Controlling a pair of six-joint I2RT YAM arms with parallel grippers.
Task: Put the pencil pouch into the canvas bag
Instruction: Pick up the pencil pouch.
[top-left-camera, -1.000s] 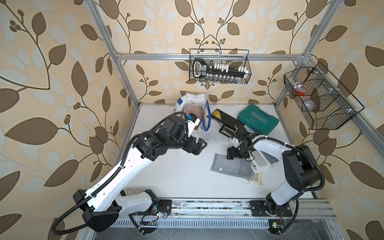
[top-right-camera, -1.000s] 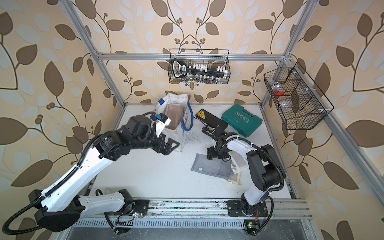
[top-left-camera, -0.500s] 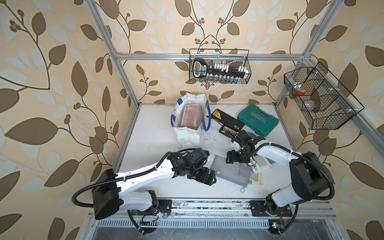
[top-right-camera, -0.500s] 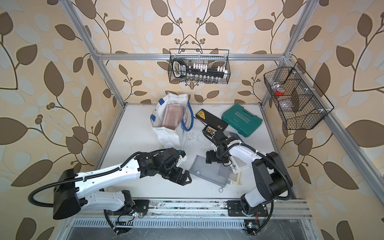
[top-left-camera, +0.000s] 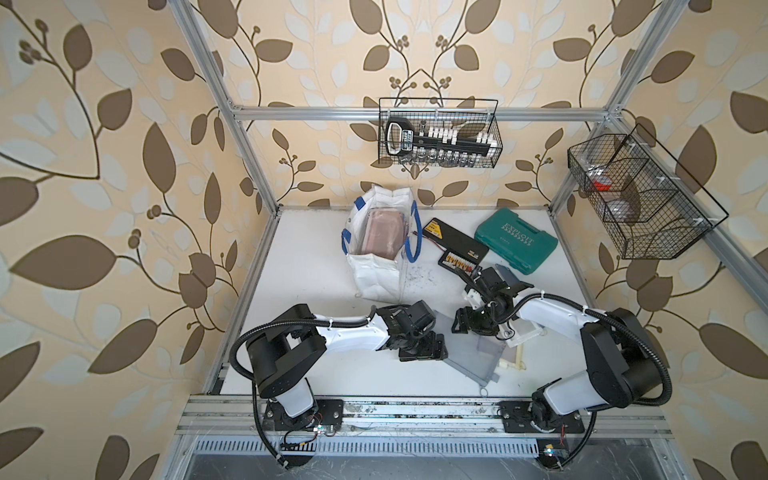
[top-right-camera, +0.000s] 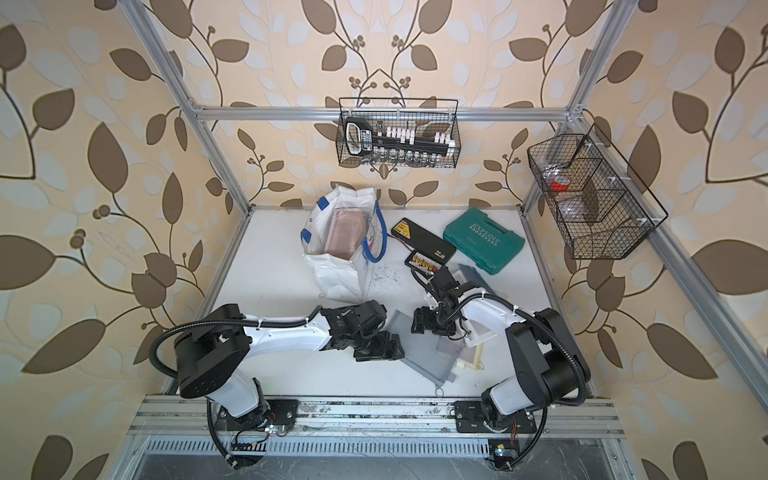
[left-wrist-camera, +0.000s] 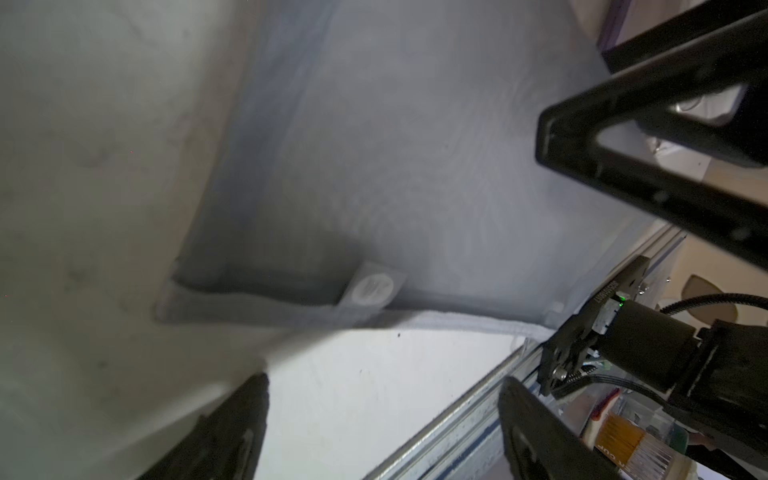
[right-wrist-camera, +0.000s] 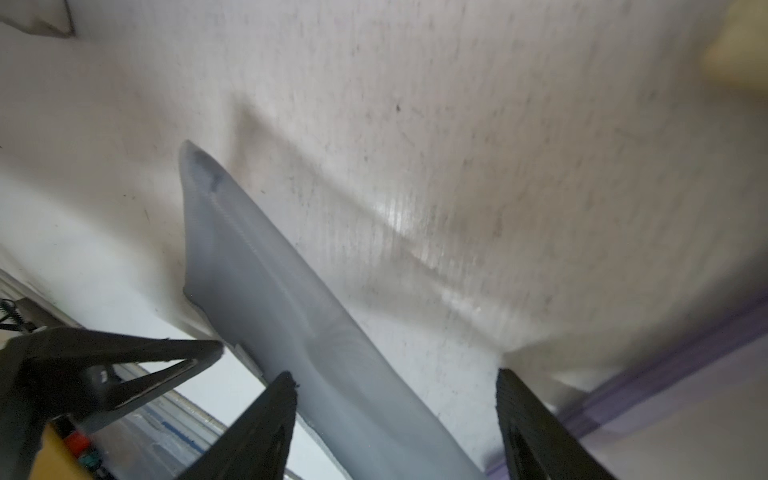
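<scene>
Fingers on both arms are parted: the left fingers (left-wrist-camera: 232, 432) stand wide with nothing between them, low over the tabletop (top-left-camera: 311, 270), with the hem of the grey mesh pencil pouch (top-left-camera: 469, 353) just ahead of their tips; the right fingers (right-wrist-camera: 257, 432) are spread too, straddling a raised fold of the same pouch without pinching it, as far as the wrist view shows; so the pouch lies on the tabletop between the two sets of fingers, gripped by neither. The canvas bag (top-left-camera: 376, 274) stands upright well beyond both, mouth open, with a pink pouch (top-left-camera: 384, 230) already inside. For the grey pouch I judge nothing done yet; the grasp, the lift, the carry to the bag and the drop are all left.
</scene>
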